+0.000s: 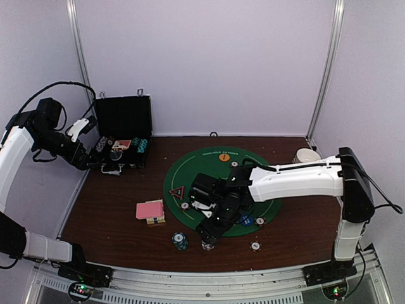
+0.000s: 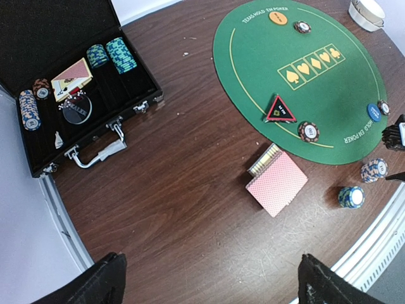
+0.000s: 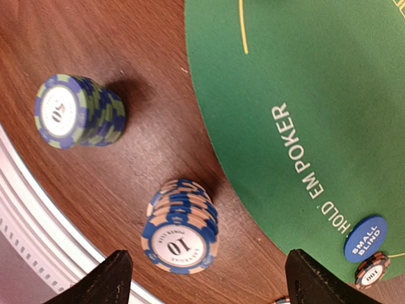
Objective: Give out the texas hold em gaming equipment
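The right gripper [image 3: 207, 256] is hovering just off the near edge of the green mat [image 3: 304, 76], fingers spread and empty, with a white-blue chip stack [image 3: 180, 235] standing under the gap between them and a teal stack [image 3: 77, 113] sitting farther off the mat. The pink-backed cards [image 2: 278, 183] are lying just beyond the mat's left edge. The triangle marker [image 2: 280, 111] and blue disc [image 3: 365, 239] are resting on it. The left gripper [image 2: 212, 258] is hanging well left of the mat, fingers released.
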Controlling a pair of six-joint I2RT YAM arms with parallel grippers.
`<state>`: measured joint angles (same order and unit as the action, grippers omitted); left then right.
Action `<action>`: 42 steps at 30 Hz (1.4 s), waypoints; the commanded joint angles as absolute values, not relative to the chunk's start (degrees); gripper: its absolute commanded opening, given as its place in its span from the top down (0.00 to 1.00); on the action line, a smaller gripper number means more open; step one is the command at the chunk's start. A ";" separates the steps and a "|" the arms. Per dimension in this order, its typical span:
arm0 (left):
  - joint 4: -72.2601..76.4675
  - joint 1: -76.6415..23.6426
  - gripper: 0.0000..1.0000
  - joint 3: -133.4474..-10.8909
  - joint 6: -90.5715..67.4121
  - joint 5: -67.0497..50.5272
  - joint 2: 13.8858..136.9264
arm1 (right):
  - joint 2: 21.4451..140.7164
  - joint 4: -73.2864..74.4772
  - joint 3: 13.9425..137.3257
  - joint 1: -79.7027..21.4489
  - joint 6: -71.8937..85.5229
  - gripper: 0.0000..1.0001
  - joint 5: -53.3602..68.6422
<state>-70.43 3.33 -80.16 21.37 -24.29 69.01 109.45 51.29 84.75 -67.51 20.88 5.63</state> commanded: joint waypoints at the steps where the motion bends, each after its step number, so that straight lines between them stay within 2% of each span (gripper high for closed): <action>1: -70.21 3.69 0.03 -81.47 22.32 -24.87 68.35 | 111.15 50.19 87.25 -67.87 18.52 0.13 8.26; 8: -70.29 3.67 0.03 -81.52 22.38 -24.67 68.36 | 113.20 49.55 87.60 -67.96 18.24 0.16 9.82; 15: -70.29 3.69 0.02 -81.46 22.58 -24.54 68.35 | 115.24 49.95 89.29 -68.72 17.21 0.26 10.99; 24: -70.68 3.69 0.03 -81.89 22.76 -24.33 68.10 | 114.79 49.81 88.86 -68.99 17.86 0.51 10.29; 32: -71.05 3.68 0.02 -82.00 22.91 -24.05 67.64 | 113.98 50.65 89.75 -68.94 17.67 0.81 9.42; 42: -71.16 3.69 0.02 -82.13 22.94 -23.92 67.85 | 112.06 53.88 93.50 -68.92 17.34 0.98 7.30</action>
<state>-70.91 3.33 -80.38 22.06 -24.18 68.51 114.87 51.66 90.98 -68.66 17.91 9.91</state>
